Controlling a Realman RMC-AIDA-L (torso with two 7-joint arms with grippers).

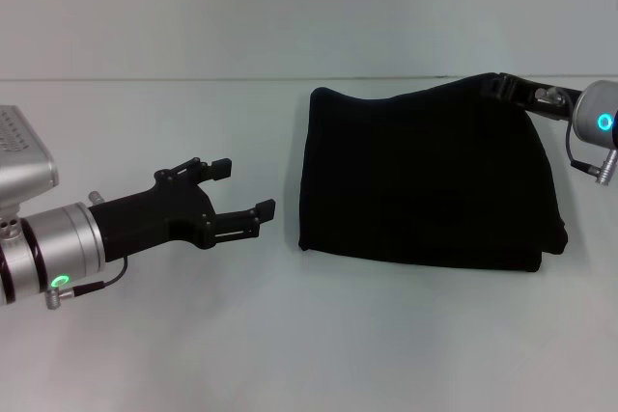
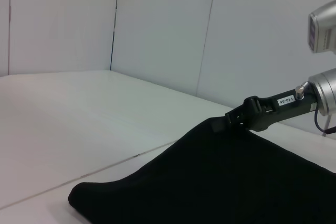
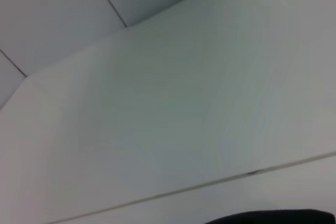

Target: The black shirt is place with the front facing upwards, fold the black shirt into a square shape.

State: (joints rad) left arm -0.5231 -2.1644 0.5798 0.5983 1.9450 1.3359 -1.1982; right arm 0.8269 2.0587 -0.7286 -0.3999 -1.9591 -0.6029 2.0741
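Shirt nearly square — right pincer at its far corner

The shirt (image 1: 425, 176) lay folded toward the counter's (image 1: 290, 335) right edge. The right pincer (image 1: 506, 87) was clenched on the shirt's far right corner, lifting it slightly. The left pincer (image 1: 239, 192) hovered released just off the shirt's left edge — the nearer arm for that side.

White table (image 3: 173, 129), black shirt (image 3: 273, 217) edge
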